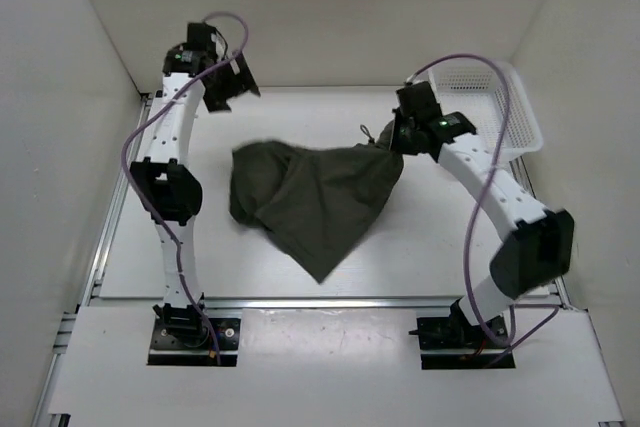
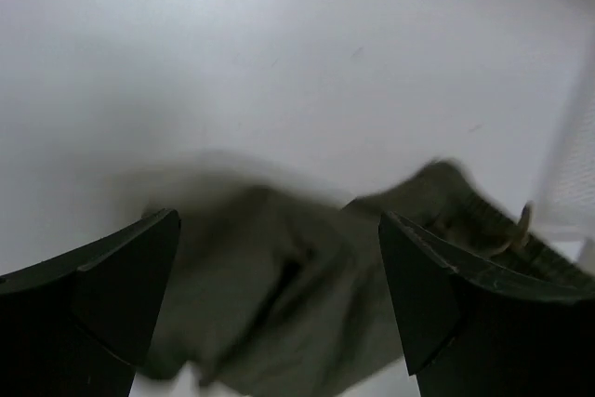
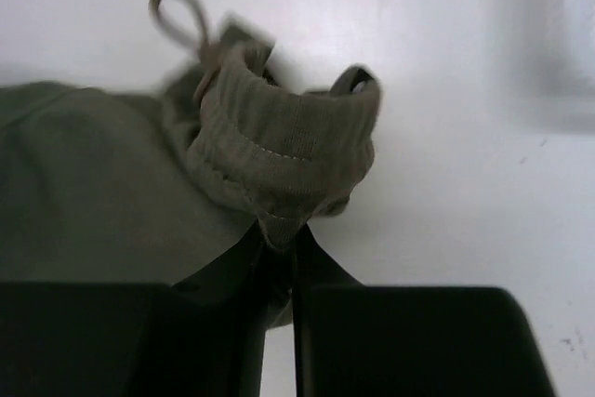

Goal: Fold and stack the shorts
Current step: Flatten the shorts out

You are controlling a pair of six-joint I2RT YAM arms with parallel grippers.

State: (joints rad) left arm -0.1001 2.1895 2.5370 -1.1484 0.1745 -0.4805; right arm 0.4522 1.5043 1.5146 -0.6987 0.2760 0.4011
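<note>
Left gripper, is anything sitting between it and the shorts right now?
Nothing visible does. The left gripper hangs open with the shorts in plain view ahead of it; the right gripper pinches the waistband at the opposite end.

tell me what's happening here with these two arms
A pair of dark olive-green soft fabric shorts is held up at one end over the white table. The right end effector is shut on its ribbed waistband, by the tan drawstring. The left end effector hangs open and empty over the table's far left, just beyond the shorts. No neat fold is made yet.
</note>
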